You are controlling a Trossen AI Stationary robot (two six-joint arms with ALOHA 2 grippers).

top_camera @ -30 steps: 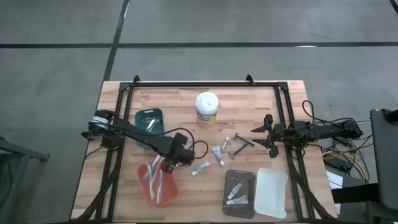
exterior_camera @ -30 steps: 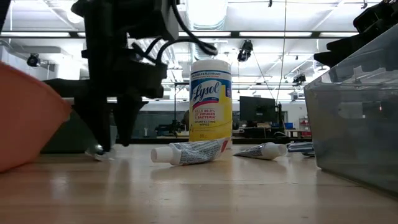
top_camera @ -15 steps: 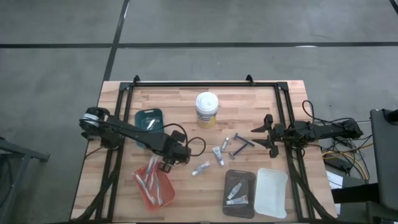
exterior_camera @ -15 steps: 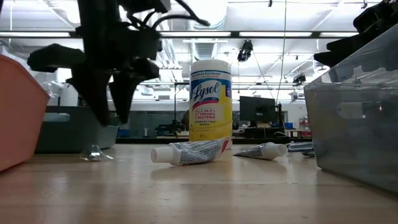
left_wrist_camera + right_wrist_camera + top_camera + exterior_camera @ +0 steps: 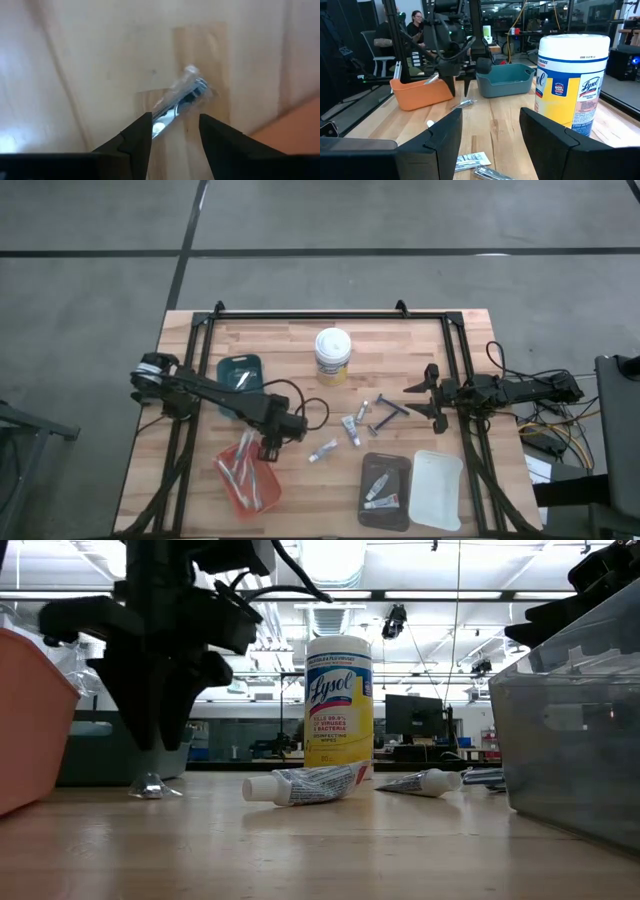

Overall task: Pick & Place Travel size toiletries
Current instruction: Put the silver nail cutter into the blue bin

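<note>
My left gripper point(image 5: 268, 448) point(image 5: 175, 120) hovers open, pointing down, just off the orange tray's point(image 5: 248, 477) far right corner. A slim silvery item in clear wrapping point(image 5: 178, 99) point(image 5: 150, 785) lies flat on the table below it; the fingers stand above and to either side without touching it. The orange tray holds toothbrushes. A silvery-white tube point(image 5: 322, 450) point(image 5: 305, 785) lies mid-table, with two more tubes point(image 5: 352, 427) and two dark razors point(image 5: 390, 412) to its right. My right gripper point(image 5: 432, 392) point(image 5: 490, 145) waits open at the table's right side.
A white-lidded Lysol tub point(image 5: 333, 355) stands toward the far edge. A teal tray point(image 5: 240, 370) sits far left under my left arm. A dark tray point(image 5: 385, 480) with tubes and a white tray point(image 5: 437, 488) sit near right. A person point(image 5: 415, 22) sits beyond the table.
My left gripper has risen from the table top, where its fingertips stood at the wrapped item, and now hangs above it. The wrapped item stays lying on the wood. The orange tray has shifted a little toward the table's left.
</note>
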